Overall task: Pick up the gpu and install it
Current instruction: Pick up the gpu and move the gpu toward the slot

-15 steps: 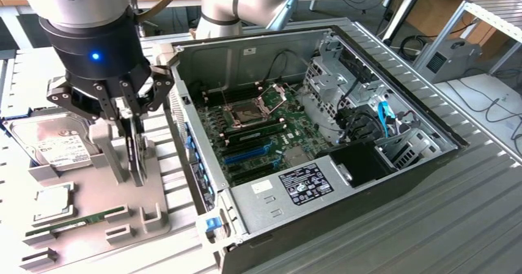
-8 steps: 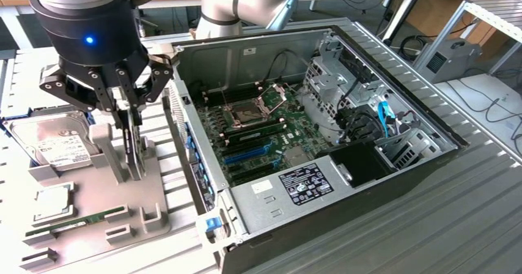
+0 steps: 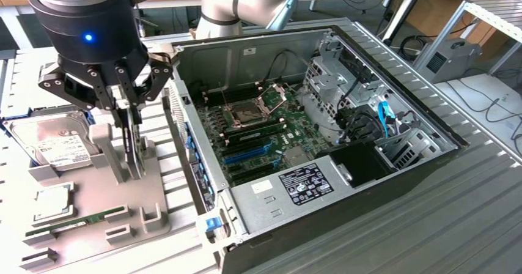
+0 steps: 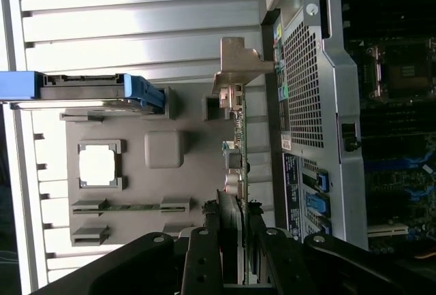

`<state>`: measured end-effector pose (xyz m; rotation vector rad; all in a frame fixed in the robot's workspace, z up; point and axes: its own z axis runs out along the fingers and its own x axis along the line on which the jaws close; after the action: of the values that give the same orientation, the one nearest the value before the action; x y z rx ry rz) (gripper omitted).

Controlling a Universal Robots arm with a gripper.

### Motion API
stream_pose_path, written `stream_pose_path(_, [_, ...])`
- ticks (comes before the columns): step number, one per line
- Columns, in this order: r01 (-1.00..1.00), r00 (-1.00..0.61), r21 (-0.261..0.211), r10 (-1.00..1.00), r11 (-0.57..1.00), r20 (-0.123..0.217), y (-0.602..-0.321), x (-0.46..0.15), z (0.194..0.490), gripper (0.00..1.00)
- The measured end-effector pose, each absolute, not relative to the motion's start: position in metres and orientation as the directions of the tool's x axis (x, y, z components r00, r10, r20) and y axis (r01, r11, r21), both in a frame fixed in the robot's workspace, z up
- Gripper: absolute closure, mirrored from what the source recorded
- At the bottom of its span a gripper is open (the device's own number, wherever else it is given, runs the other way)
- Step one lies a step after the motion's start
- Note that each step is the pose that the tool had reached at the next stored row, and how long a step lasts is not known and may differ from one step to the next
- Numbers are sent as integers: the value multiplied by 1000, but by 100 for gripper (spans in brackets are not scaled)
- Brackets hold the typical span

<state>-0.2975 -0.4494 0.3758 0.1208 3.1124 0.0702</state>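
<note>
Ribbed metal bench [image 3: 456, 225] carries a grey plastic holder [image 3: 155, 194], and the gpu [image 3: 132, 155] stands on edge in 1 of its slots, just beside the open computer case [image 3: 408, 96]. By my judgement the card is light and stiff but fragile: bare green board, a black fan on 1 face, a bent silver bracket [image 4: 238, 63] at 1 end. Its plain upper edge looks the safest place to hold, clear of fan and contacts. The gripper [image 3: 131, 118] is there, its 2 black fingers [image 4: 204, 247] pinching the card from both faces, with the card not yet out of its slot. Farther off on the holder lie a boxy silver hard drive [image 3: 57, 142], a square chip [image 3: 51, 202] and a narrow green memory stick [image 3: 77, 220].
</note>
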Motion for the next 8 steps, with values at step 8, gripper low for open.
stream_pose_path(8, [77, -997, 46, 78, 996, -24, -449, -298, 381, 73])
